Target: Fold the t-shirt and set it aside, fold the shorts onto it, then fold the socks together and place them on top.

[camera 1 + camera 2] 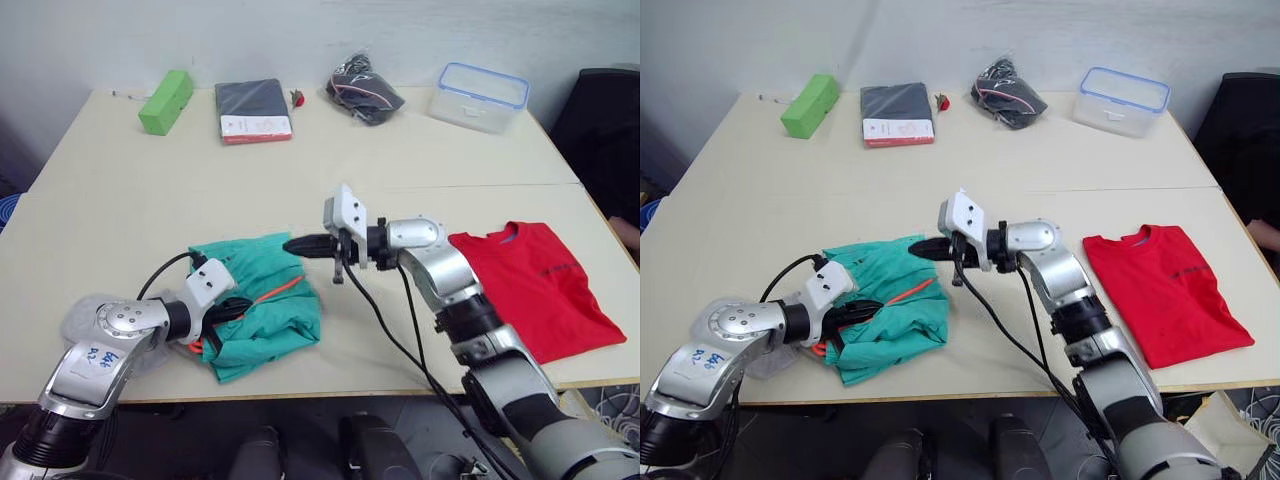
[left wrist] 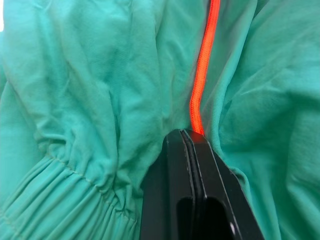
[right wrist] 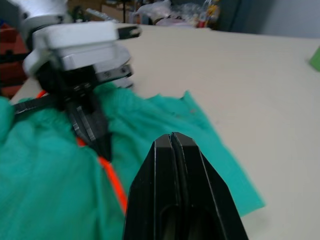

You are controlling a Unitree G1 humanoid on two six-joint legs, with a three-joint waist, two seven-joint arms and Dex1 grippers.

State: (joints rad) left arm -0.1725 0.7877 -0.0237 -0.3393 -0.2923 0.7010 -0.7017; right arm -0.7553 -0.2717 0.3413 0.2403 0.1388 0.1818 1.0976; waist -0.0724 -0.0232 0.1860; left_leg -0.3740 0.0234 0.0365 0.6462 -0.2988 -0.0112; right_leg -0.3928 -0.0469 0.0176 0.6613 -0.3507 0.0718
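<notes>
The teal shorts lie crumpled near the table's front edge, their orange drawstring running across the fabric. My left gripper rests on them from the left, shut on the fabric where the drawstring ends at its fingertips. Just over the shorts' far right corner my right gripper hovers shut with nothing in it, pointing left. The red t-shirt lies folded flat at the right. A pale grey soft piece, apparently the socks, peeks out under my left forearm.
Along the table's far edge stand a green box, a black book, a black bundle with pink trim and a clear container with a blue rim. A dark chair stands at the far right.
</notes>
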